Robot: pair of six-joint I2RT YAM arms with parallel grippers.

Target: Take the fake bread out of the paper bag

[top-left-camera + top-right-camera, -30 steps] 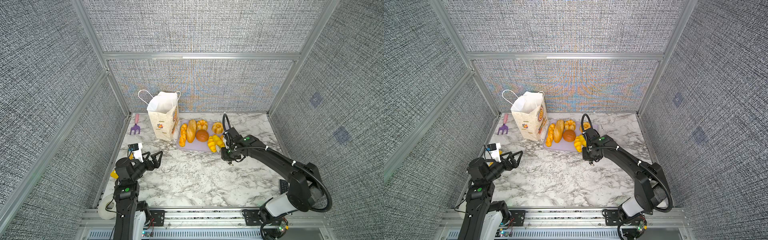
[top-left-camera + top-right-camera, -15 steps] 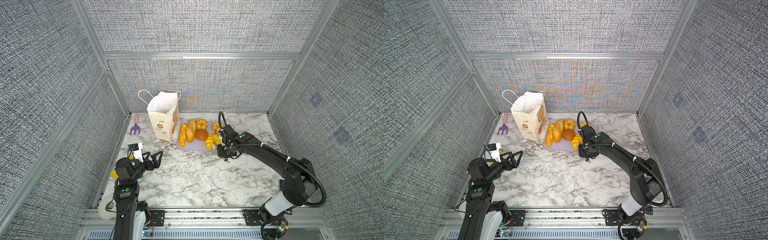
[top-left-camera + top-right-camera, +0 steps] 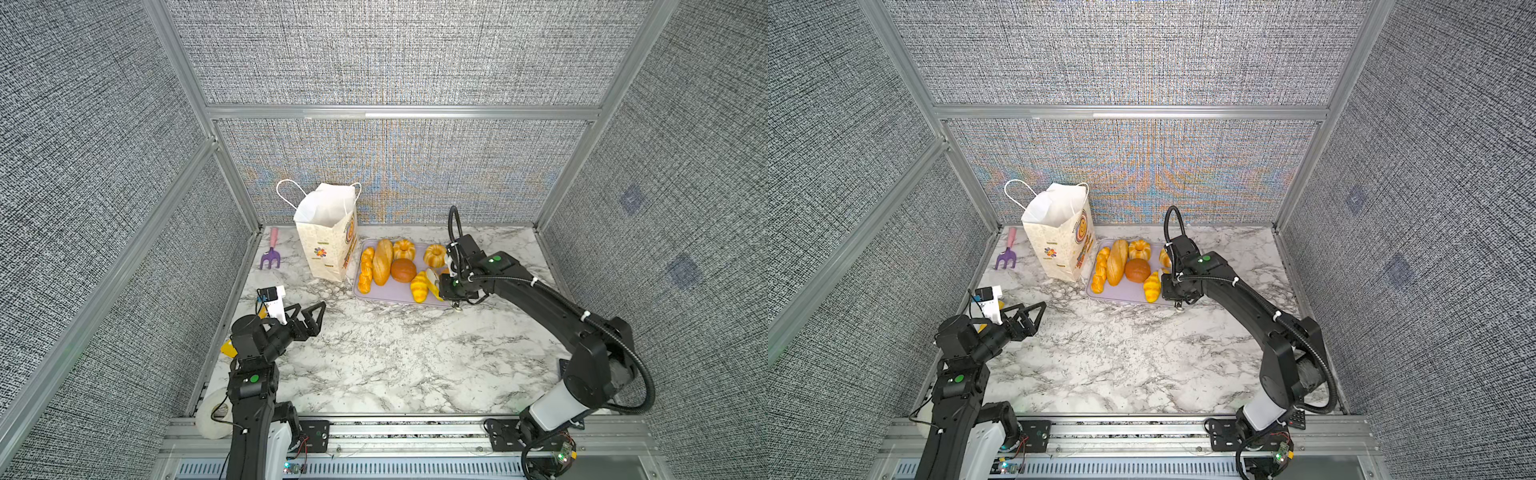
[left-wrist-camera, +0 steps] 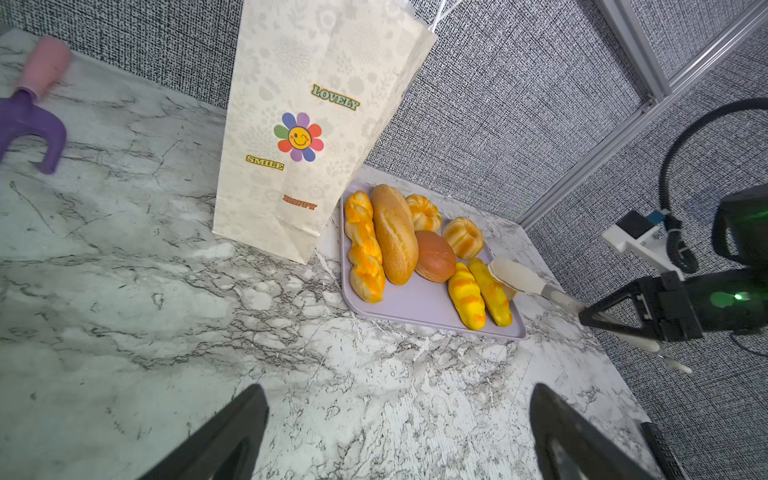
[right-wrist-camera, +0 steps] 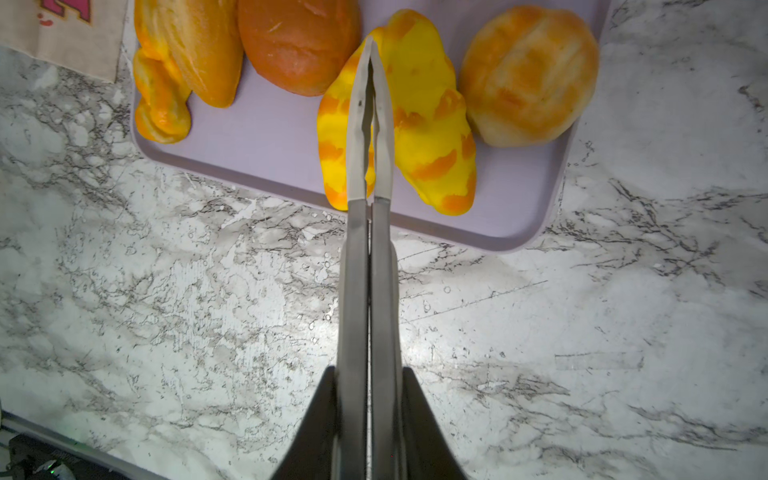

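Evidently the job is close to finished: eight pieces of the fake bread (image 3: 1116, 262) lie on the lilac tray (image 3: 390, 296), just beside the paper bag (image 3: 328, 249), which stands upright on the counter (image 3: 395, 353) with its mouth open. On the tray are a braided stick (image 3: 365, 270), a long loaf (image 3: 381, 266), a round brown bun (image 3: 403, 270), two fluted ring buns (image 3: 404, 249), two striped rolls (image 3: 419, 286) and a pale round bun with orange patches. What is left, I judge, is only to make sure of the bag. In both top views its white inside shows no bread, but the bottom is hidden, so I cannot tell whether a piece remains.

The right pincer (image 5: 369, 386) is clamped on a pair of metal tongs (image 5: 368, 249), which reach out over the striped rolls. The left pincer (image 3: 313, 316) stands wide open and empty above the counter's left side, well apart from bag and tray.

The right wrist view alone shows the tong blades pressed together with nothing between them, over where the two rolls meet — in the top views the arm covers most of this. The left wrist view gives the bag's side print, a smiling flower with coloured lettering, and the tongs' cream tips near the rolls. Only the top views look down into the bag's mouth — neither wrist camera sees inside.
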